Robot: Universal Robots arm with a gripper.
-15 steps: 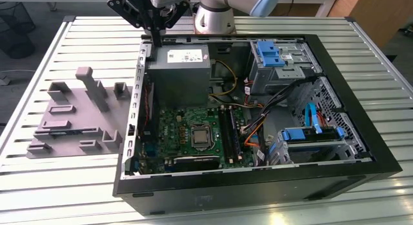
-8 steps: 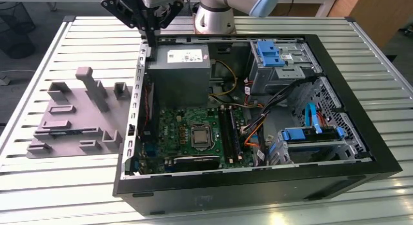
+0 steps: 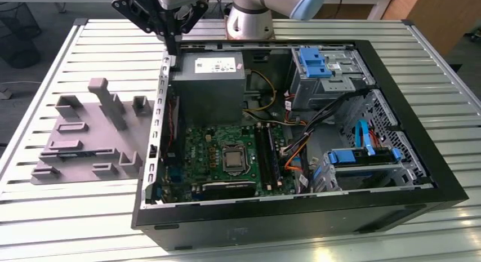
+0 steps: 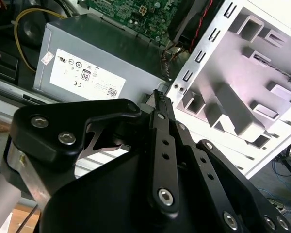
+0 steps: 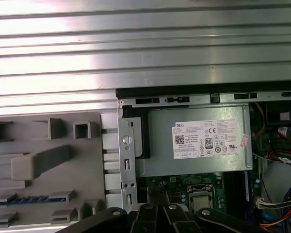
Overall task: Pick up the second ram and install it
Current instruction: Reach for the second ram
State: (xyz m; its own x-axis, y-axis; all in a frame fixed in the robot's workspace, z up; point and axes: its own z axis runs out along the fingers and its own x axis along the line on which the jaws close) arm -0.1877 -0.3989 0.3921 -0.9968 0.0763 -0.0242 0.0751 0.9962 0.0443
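Observation:
The second ram (image 5: 31,199) is a thin bluish strip lying in a slot of the grey holder (image 5: 39,165); in the exterior view it shows as a dark line (image 3: 75,154) in that holder (image 3: 90,132), at the exterior view's left of the case. My gripper (image 3: 173,52) hangs over the back left corner of the open computer case (image 3: 301,217), beside the power supply (image 3: 206,76). Its fingertips (image 4: 159,93) are pressed together and shut, with nothing seen between them. The black memory slots (image 3: 265,152) lie on the green motherboard (image 3: 218,143).
The case stands on a slatted metal table (image 3: 75,217). Blue drive latches (image 3: 312,62) and loose cables (image 3: 301,149) fill the case at the exterior view's right. The holder has one upright grey post (image 3: 105,98). The arm's base (image 3: 252,20) stands behind the case.

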